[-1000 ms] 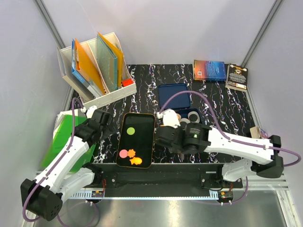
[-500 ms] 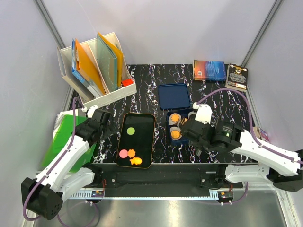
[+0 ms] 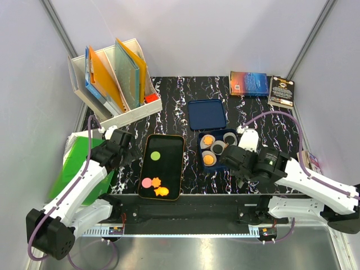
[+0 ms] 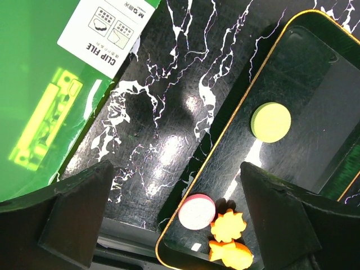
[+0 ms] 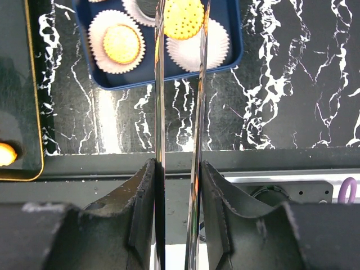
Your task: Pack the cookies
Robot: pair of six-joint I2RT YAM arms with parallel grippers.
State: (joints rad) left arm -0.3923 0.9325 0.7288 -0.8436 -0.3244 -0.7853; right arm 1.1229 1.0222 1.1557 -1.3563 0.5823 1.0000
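My right gripper (image 5: 179,169) is shut on a pair of metal tongs (image 5: 160,112). The tong tips pinch a round orange cookie (image 5: 183,17) just above an empty white liner (image 5: 197,52) in the blue box (image 5: 236,39). Beside it another liner holds an orange cookie (image 5: 119,44). On the black tray (image 3: 167,147) lie a green cookie (image 4: 270,122), a pink one (image 4: 197,211) and two orange ones (image 4: 228,225). Above the tray's left rim hovers my left gripper (image 4: 177,191), open and holding nothing.
The blue lid (image 3: 207,115) lies behind the box. A white file rack (image 3: 115,79) stands at the back left and two books (image 3: 250,83) at the back right. A green clip file (image 4: 34,84) lies left of the tray.
My right arm has shifted a little to the right over the blue box, carrying the tongs. The left arm has not moved.
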